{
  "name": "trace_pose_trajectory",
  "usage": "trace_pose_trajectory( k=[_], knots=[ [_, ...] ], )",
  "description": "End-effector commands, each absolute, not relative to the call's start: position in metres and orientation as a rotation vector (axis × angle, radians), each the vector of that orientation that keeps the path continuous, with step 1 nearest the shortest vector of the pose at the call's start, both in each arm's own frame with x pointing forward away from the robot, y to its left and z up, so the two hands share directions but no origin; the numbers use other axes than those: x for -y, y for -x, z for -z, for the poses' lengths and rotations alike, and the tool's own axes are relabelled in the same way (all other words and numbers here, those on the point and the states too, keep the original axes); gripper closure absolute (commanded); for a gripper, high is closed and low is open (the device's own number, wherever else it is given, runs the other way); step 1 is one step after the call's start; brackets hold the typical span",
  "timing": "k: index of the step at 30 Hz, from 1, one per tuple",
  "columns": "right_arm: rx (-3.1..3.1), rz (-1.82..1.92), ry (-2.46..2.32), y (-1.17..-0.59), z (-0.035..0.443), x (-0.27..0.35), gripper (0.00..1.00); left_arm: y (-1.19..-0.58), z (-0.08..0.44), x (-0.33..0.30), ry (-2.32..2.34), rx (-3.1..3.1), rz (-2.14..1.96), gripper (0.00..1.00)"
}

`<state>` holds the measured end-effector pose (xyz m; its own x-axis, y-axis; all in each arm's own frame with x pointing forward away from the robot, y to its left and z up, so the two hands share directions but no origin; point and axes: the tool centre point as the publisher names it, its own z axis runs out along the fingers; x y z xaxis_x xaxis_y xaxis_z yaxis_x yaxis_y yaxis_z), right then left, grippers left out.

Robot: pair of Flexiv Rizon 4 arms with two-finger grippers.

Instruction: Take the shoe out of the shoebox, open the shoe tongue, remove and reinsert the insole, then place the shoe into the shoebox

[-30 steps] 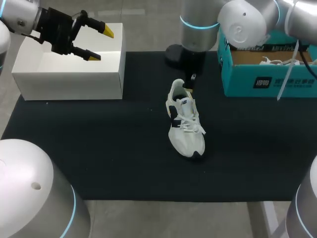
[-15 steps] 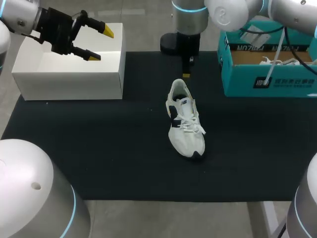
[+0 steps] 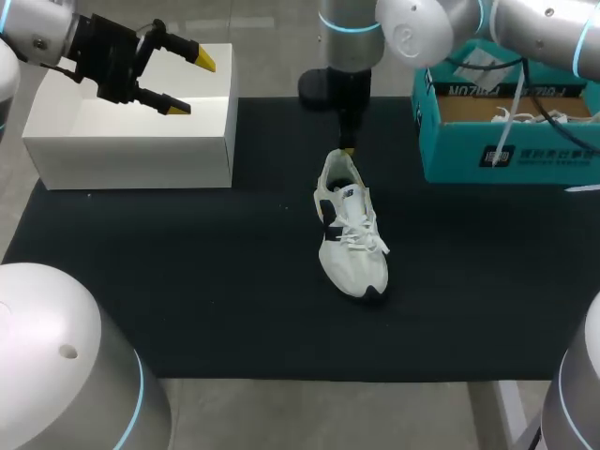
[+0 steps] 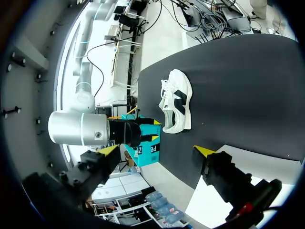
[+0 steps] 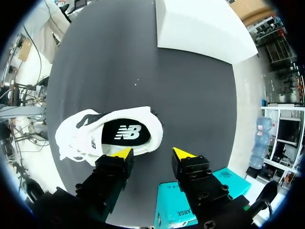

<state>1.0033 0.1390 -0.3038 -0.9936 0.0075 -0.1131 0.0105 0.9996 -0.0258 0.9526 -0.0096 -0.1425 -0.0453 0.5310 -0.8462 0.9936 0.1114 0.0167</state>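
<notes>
White box (image 3: 131,136), resting on black mat (image 3: 187,281), far left corner

The head camera looks down from high behind, taking in the whole table (image 3: 187,309). The left wrist camera, over the white box (image 3: 131,131) at the far left corner, faces across toward the distant shoe (image 4: 176,100). The right wrist camera looks down, close above the shoe's heel. All three share the shoe.

White mesh sneaker (image 3: 349,230), navy side patches; black insole (image 5: 127,133) with white logo. Teal cardboard shoebox (image 3: 553,161), brown inside. Plain white rectangular box (image 3: 131,141). Black table mat (image 3: 206,281). Black right gripper (image 5: 153,153), yellow tips.
</notes>
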Motion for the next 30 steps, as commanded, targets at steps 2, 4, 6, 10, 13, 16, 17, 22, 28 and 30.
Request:
trace_pose_trajectory(
  k=[2,4,6,10,13,16,17,22,28,30],
  knots=[
    [-3.011,0.031,0.008,-1.008,0.327,-0.145,0.23,-0.954,0.142,0.010,-1.512,-1.673,0.814,0.00],
    [-3.006,0.032,0.027,-1.009,0.331,-0.146,0.18,-0.954,0.142,0.010,-1.512,-1.673,0.814,0.00],
    [-3.010,0.029,0.036,-1.012,0.338,-0.147,0.12,-0.954,0.142,0.010,-1.512,-1.673,0.814,0.00],
    [-3.019,0.032,0.037,-1.016,0.350,-0.146,0.09,-0.954,0.142,0.010,-1.512,-1.673,0.814,0.00],
    [-3.022,0.024,0.011,-1.021,0.361,-0.141,0.12,-0.954,0.142,0.010,-1.512,-1.673,0.814,0.00],
    [-3.024,0.017,0.001,-1.026,0.370,-0.139,0.12,-0.954,0.142,0.010,-1.512,-1.673,0.814,0.00],
    [-3.029,0.018,0.002,-1.027,0.373,-0.139,0.12,-0.954,0.142,0.010,-1.512,-1.673,0.814,0.00],
    [-3.039,0.013,0.013,-1.030,0.380,-0.144,0.19,-0.954,0.142,0.010,-1.512,-1.673,0.814,0.00],
    [-3.040,0.005,0.018,-1.032,0.380,-0.147,0.22,-0.954,0.142,0.010,-1.512,-1.673,0.814,0.00],
    [-3.044,0.004,0.019,-1.032,0.382,-0.148,0.26,-0.954,0.142,0.010,-1.512,-1.673,0.814,0.00]
  ],
)
